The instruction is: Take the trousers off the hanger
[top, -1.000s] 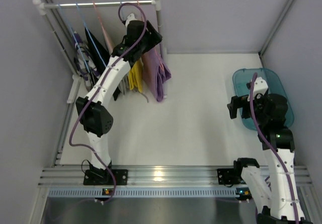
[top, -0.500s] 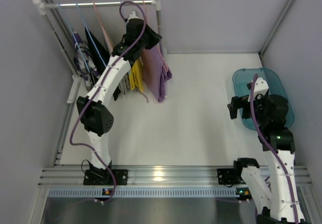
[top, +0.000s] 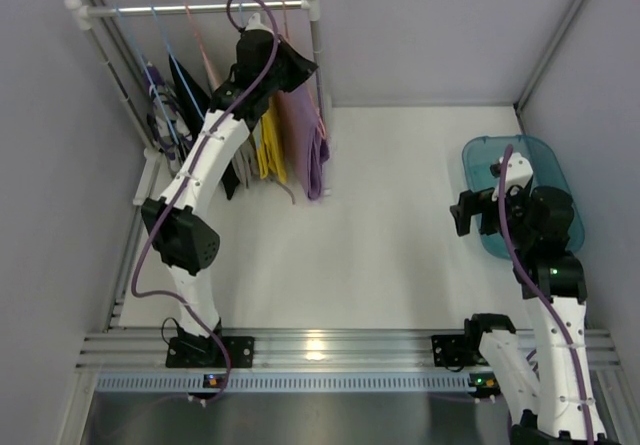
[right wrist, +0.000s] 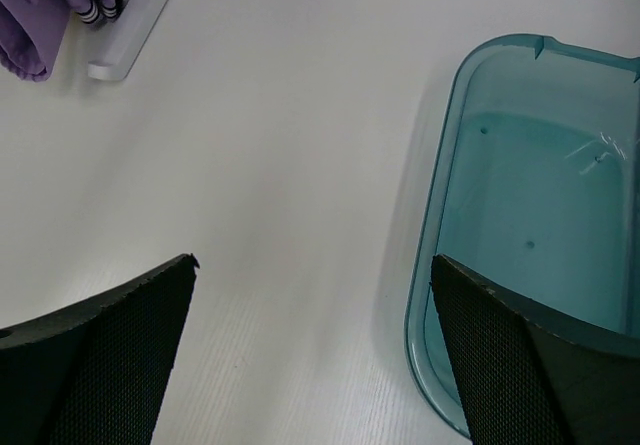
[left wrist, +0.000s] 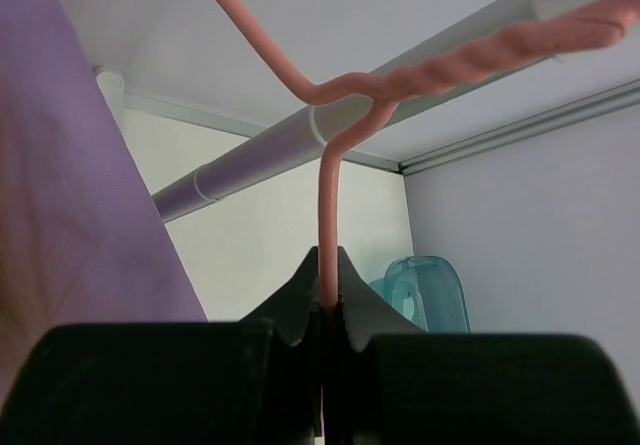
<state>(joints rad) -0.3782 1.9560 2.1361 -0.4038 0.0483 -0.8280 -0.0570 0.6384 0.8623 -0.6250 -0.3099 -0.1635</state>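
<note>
Lilac trousers (top: 300, 135) hang from a pink wire hanger (left wrist: 327, 195) at the right end of the white rail (top: 200, 8). My left gripper (top: 285, 65) is just under the rail, and its jaws (left wrist: 327, 275) are shut on one of the hanger's shoulder wires, below the twisted part. In the left wrist view the lilac cloth (left wrist: 70, 165) fills the left side. Yellow trousers (top: 268, 145), black ones (top: 190, 90) and a purple-and-white patterned pair (top: 160, 115) hang further left. My right gripper (top: 478, 210) stands open and holds nothing, well above the table (right wrist: 312, 265).
A teal plastic bin (top: 480, 150) sits at the right, and its rim (right wrist: 440, 165) lies under my right finger. The rack's right post (top: 318, 55) stands next to the left gripper. The rack's white foot (right wrist: 135, 25) lies on the table. Walls close in both sides.
The left jaws closed on the pink hanger's shoulder wire. The left arm then rose toward the rail, and the lilac trousers shifted with it. The right arm stayed still.
</note>
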